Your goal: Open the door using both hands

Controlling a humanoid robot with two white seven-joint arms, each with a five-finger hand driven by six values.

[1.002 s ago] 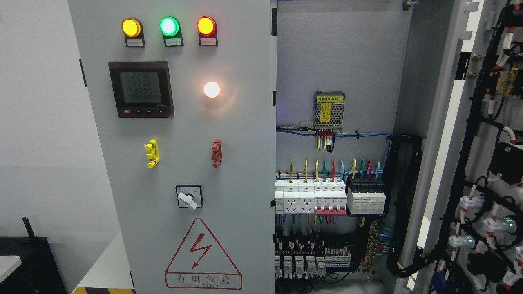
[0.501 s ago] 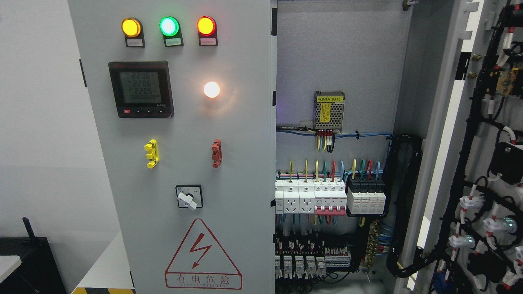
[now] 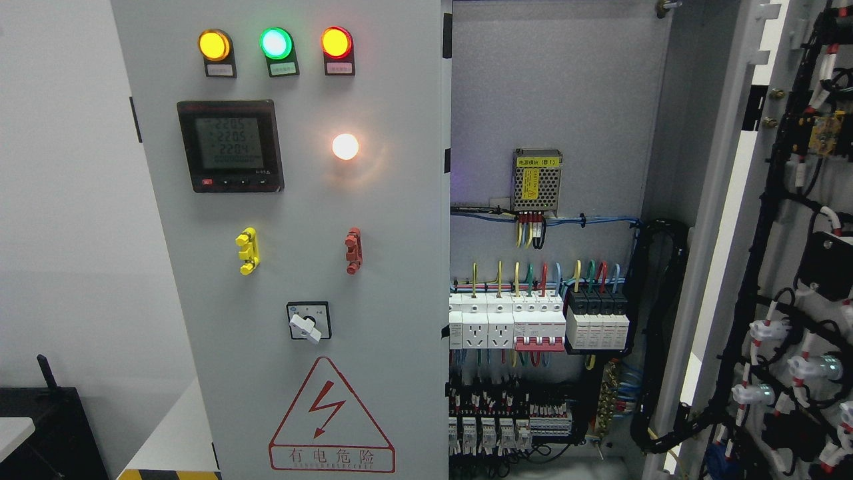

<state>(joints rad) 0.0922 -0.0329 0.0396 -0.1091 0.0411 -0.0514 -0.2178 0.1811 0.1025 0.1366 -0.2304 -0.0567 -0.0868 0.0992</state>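
Neither hand of the robot shows anywhere in the head view, so I cannot tell how open either one is or whether it holds anything, and I cannot say which arm stands nearer the work. What can be read is the cabinet itself: the right door [image 3: 786,280] is swung wide open at the far right, its inner face turned this way and strung with black cable looms and white connectors, while the left door [image 3: 300,267] stands shut and fills the middle of the picture, tall and upright. That left door's free edge runs vertically just beside the exposed interior [image 3: 553,100], and dark hinge marks show down its far left side, so my guess is it would swing out and away to the left; any pull would have to start at that right-hand vertical edge. I can make out no handle on its face. The face carries three pilot lamps at the top, yellow [image 3: 214,45], green [image 3: 276,43] and red [image 3: 336,42], a digital meter [image 3: 230,146], a lit white lamp [image 3: 345,146], a yellow fitting [image 3: 247,251] and a red fitting [image 3: 352,250], a rotary switch [image 3: 308,321] and a red warning triangle [image 3: 329,417]. Inside, a small power supply [image 3: 537,179] sits above a row of breakers [image 3: 538,323] with coloured wires. The painted metal is smooth and flat, offering little purchase. The room is pale-walled, with a black case [image 3: 46,427] low at the left
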